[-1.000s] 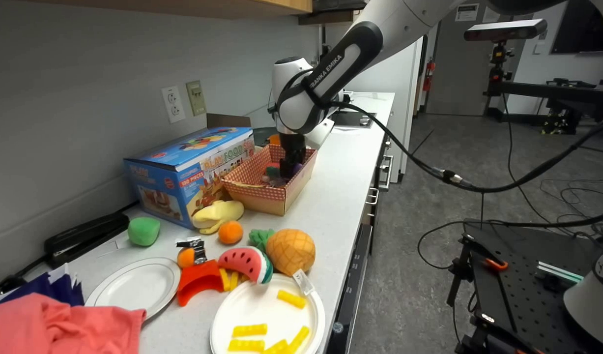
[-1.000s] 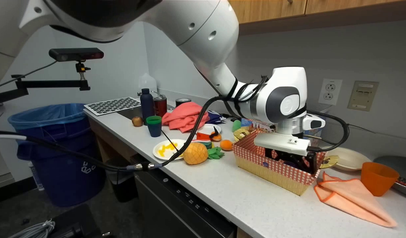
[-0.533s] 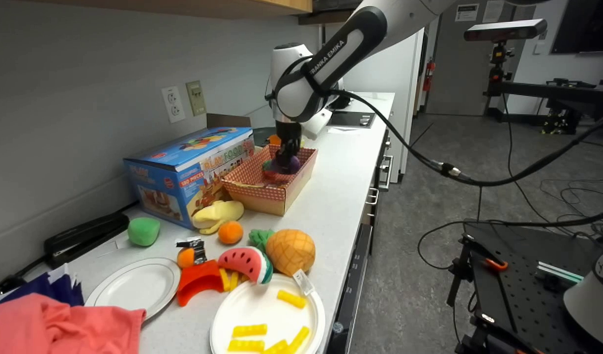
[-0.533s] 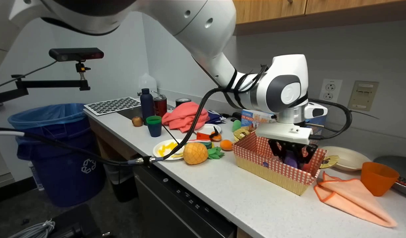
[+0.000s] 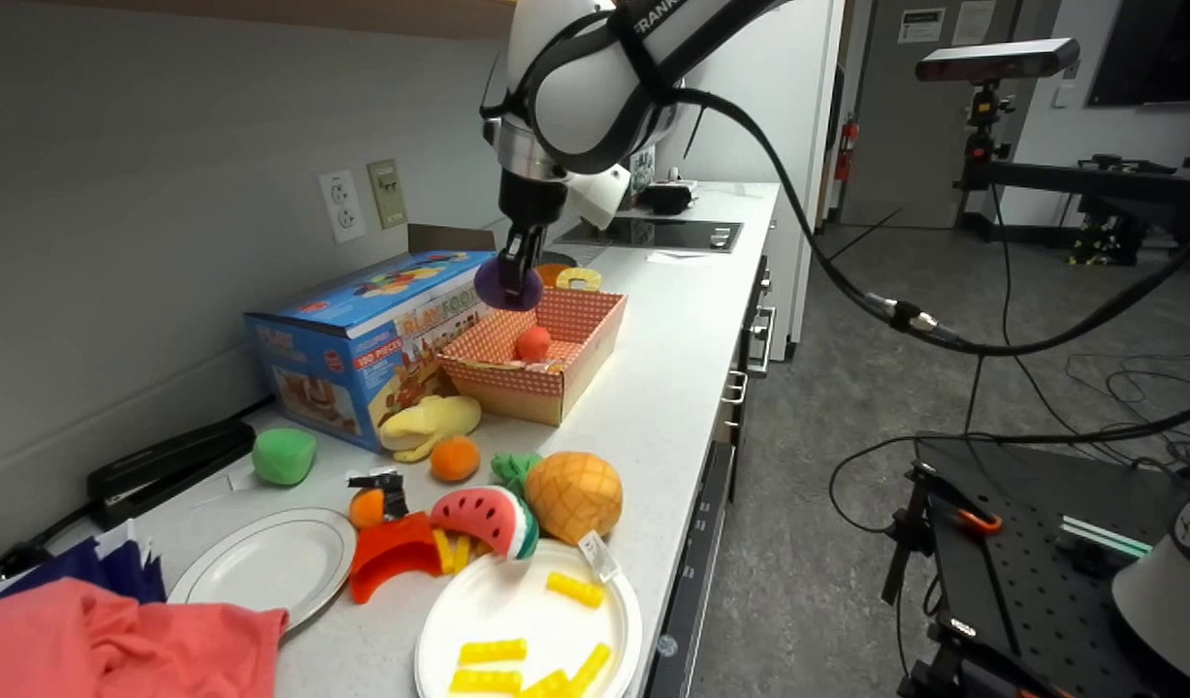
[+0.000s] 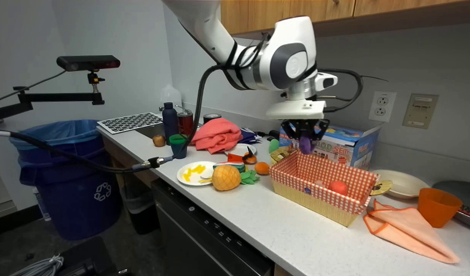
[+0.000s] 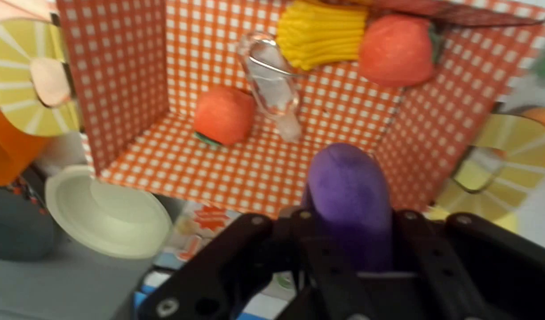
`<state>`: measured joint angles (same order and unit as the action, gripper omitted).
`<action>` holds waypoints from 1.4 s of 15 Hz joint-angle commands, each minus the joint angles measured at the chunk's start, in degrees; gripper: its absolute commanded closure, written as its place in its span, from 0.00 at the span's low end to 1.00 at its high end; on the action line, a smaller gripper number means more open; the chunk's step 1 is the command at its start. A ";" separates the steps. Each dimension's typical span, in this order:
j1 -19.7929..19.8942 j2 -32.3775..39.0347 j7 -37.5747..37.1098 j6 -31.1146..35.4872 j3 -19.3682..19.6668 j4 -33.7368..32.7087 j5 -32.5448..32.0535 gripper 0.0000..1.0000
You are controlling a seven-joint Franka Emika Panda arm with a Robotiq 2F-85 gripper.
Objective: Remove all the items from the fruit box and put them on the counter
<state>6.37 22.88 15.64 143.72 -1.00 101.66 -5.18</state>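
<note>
In an exterior view: right of centre in the frame, the gripper (image 6: pixel 307 137) clamps a smooth purple toy (image 6: pixel 306 147) between its jaws, above the far rim of the gingham-lined box (image 6: pixel 313 201). A red toy fruit (image 6: pixel 338 188) lies inside the box, which rests on the white counter (image 6: pixel 315 245).

In an exterior view: the purple toy appears at upper centre, over the box's left rim. The box stands beside a play-food carton (image 5: pixel 367 334); at lower centre lie a toy pineapple (image 5: pixel 574 496) and a toy watermelon slice (image 5: pixel 483 521).

In the wrist view: the purple toy sits lower right of centre, gripped from both sides. In the box, at upper right, a second red toy fruit (image 7: pixel 395 50) lies beside a yellow ridged bundle (image 7: pixel 323 35); a clear plastic object (image 7: pixel 271 79), kind uncertain, lies left of it.
</note>
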 commanded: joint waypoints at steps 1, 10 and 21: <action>-2.18 -7.55 5.29 2.75 -4.16 8.64 1.63 0.94; -9.44 -6.00 6.97 3.18 -8.26 13.04 -1.42 0.45; -5.19 -5.79 9.68 1.23 -6.68 8.48 2.42 0.00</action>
<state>-0.82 17.43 22.70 146.31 -8.54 112.44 -4.77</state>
